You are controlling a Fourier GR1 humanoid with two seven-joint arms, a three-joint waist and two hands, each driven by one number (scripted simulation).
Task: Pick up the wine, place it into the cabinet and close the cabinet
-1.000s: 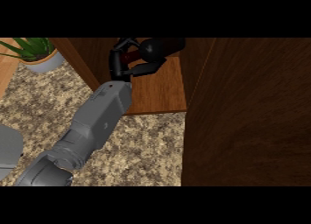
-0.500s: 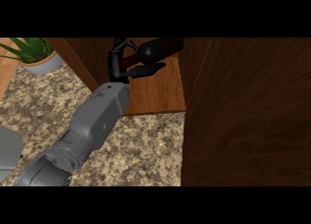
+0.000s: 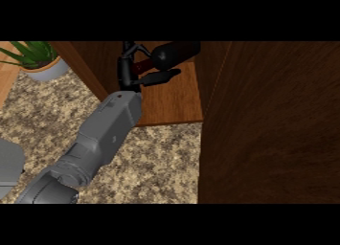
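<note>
Head view: one grey forearm point(image 3: 105, 134) rises from the lower left corner and reaches up into the open cabinet point(image 3: 165, 95). By its place at the view's left I take it for the robot's left arm, though only this one arm shows, so that is a judgement. The left hand point(image 3: 133, 72) is inside the cabinet, its black fingers curled round the wine bottle point(image 3: 174, 51), with the thumb point(image 3: 162, 76) pointing out to the right just below the bottle. The bottle is dark and lies tilted, its body toward the upper right near the top edge of the scene; whether it rests on the wooden shelf point(image 3: 172, 105) or hangs just above it cannot be told. The right hand shows nowhere.

The cabinet door point(image 3: 278, 124) fills the right side as a broad dark-wood panel, standing open beside the shelf. Left of the cabinet, a potted plant point(image 3: 38, 60) stands on the speckled stone counter point(image 3: 151, 162), well apart from the arm. A pale grey shape sits at the lower left edge; what it is cannot be told.

As for progress: the pick-up is done and the wine is within the cabinet, so placing is nearly finished. What seems left is to set the bottle down, let go, draw the arm out clear of the opening, and swing the door shut.
</note>
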